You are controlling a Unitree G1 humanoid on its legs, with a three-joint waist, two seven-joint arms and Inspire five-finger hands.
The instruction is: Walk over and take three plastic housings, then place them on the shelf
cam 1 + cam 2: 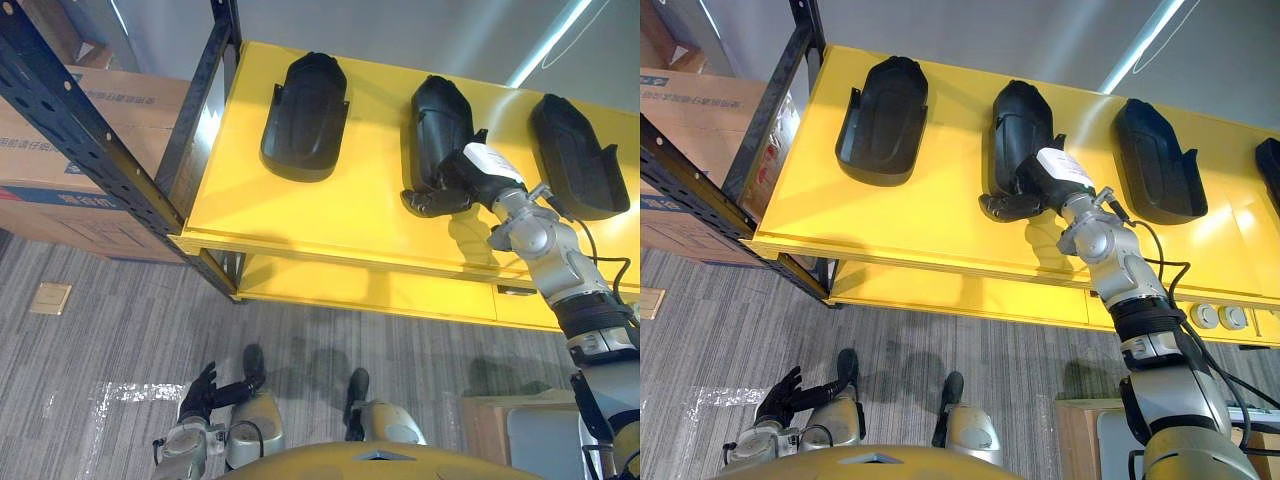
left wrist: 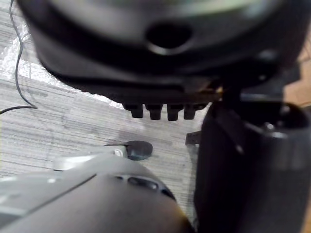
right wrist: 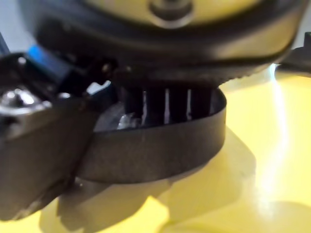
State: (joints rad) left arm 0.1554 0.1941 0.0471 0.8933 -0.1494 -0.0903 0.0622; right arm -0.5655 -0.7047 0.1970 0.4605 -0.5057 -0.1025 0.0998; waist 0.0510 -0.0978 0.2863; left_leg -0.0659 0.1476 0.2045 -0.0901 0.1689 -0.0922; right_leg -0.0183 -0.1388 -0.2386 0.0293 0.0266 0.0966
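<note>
**Right hand on the middle housing, its fingertips out of your sight**

You cannot see how deep the right hand [image 1: 1032, 190] reaches. In its wrist view the fingers [image 3: 154, 102] drop behind the near wall of the middle housing [image 1: 440, 125], and their tips are hidden inside the shell. The thumb [image 3: 43, 145] is a dark blur on the outside of that wall. A fourth housing [image 1: 1272, 160] is cut off by the frame edge at the far right of the shelf, so you can read only a sliver of it.

Each plastic housing is a glossy black shell, rounded at the far end and open at the top, with small tabs on its sides. The left housing [image 1: 305, 105], the middle housing and the right housing [image 1: 575, 150] lie in a row on the yellow shelf [image 1: 330, 215], well apart from each other.

The right arm stretches up and forward over the shelf's front edge. Its hand is closed on the middle housing's near end, with the wall pinched between thumb and fingers. The left hand [image 1: 200, 392] hangs low over the grey carpet [image 1: 120, 320], fingers loose and holding nothing. A cardboard box [image 1: 60, 150] sits behind the black rack post [image 1: 80, 130].
</note>
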